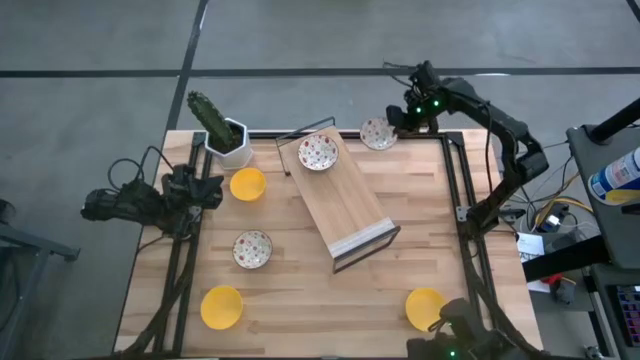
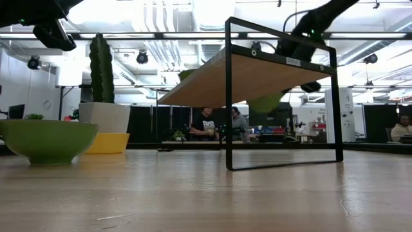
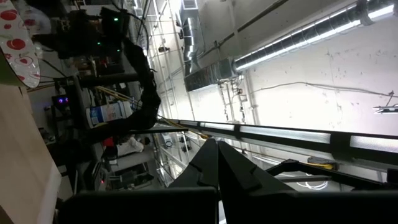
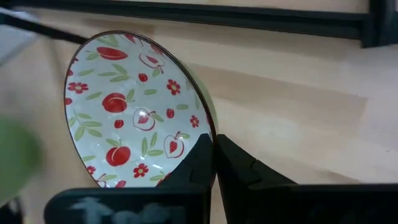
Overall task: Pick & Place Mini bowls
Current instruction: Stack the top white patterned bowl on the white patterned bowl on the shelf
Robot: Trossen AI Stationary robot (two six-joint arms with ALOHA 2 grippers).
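Six mini bowls show in the high view. Yellow ones sit near the cactus pot point(image 1: 247, 184), at the near left point(image 1: 221, 307) and at the near right point(image 1: 425, 307). One patterned bowl point(image 1: 252, 249) rests on the table and another point(image 1: 317, 152) lies on the sloping wooden shelf's point(image 1: 345, 205) far end. My right gripper point(image 1: 392, 125) is at the far right corner, shut on the third patterned bowl point(image 1: 377, 133). My left gripper point(image 1: 215, 190) waits shut at the left edge, just left of the yellow bowl. My right gripper pinches the patterned bowl's rim point(image 4: 208, 134), with one finger point(image 4: 193, 165) on the flowered inside and the other point(image 4: 242, 168) on the outside. The bowl stands tilted on edge in the hold. In the low view it point(image 2: 267, 102) hangs clear above the table.
A white hexagonal pot with a cactus point(image 1: 228, 135) stands at the far left corner. The black-framed wooden shelf slants across the table's middle. Black rails point(image 1: 455, 180) run along the table's sides. People sit in the room beyond the table point(image 2: 206, 122).
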